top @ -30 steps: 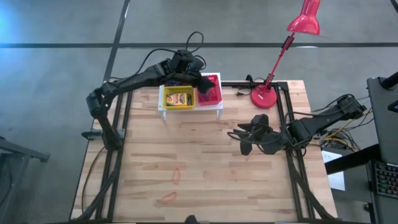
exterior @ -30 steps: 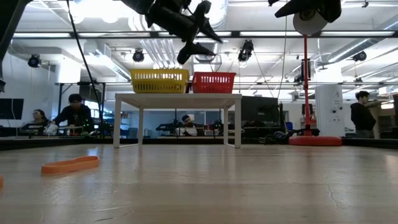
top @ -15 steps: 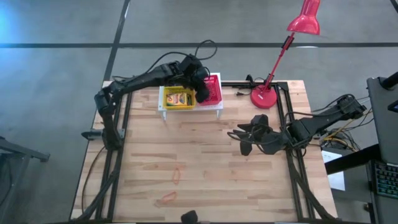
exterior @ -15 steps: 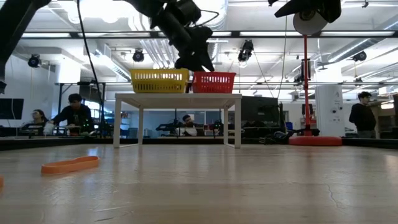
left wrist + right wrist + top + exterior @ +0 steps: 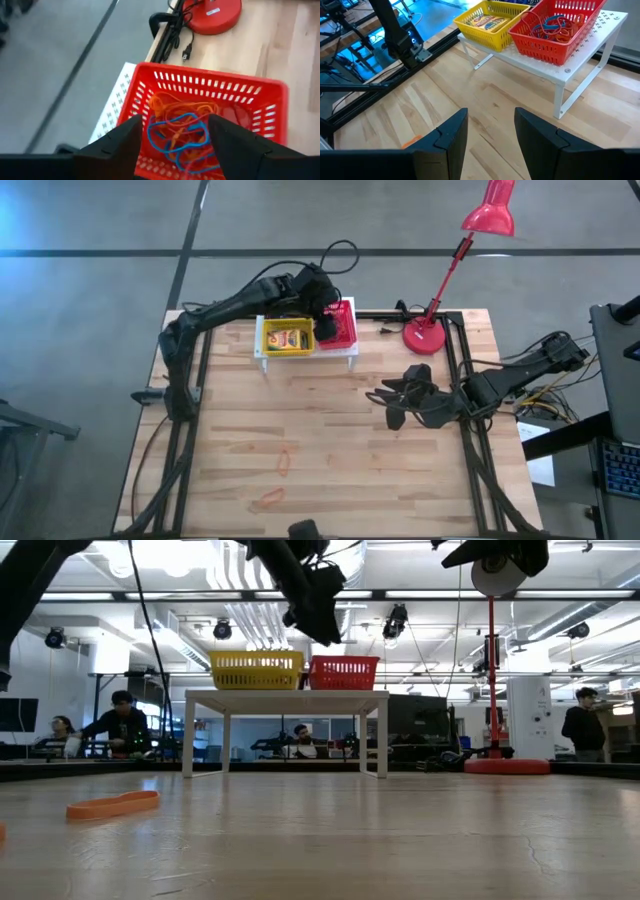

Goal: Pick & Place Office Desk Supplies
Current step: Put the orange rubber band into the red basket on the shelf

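We've got the left end effector [image 5: 322, 308] hovering over the red basket [image 5: 210, 125] on the white stand [image 5: 340, 356] at the far edge of the worktop [image 5: 330, 450], jaws spread and empty. Basket holds a tangle of orange and blue rubber bands [image 5: 182, 132]; the yellow basket [image 5: 287, 337] beside it holds crayon boxes [image 5: 288, 338]. Two orange bands [image 5: 284, 462] lie loose on the worktop near the front edge, well apart from both arms. We judge the bands light, floppy and thin: they lie flat, so pinch across one strand with the tips right on the wood, and expect them to snag or spring. Right end effector [image 5: 490, 132] waits raised near the right edge, fingers parted, nothing held. Red lamp [image 5: 432, 330] stands at the far right corner, its base and cord just beside the stand; stand legs and basket rims are the things to clear on any drop-off.
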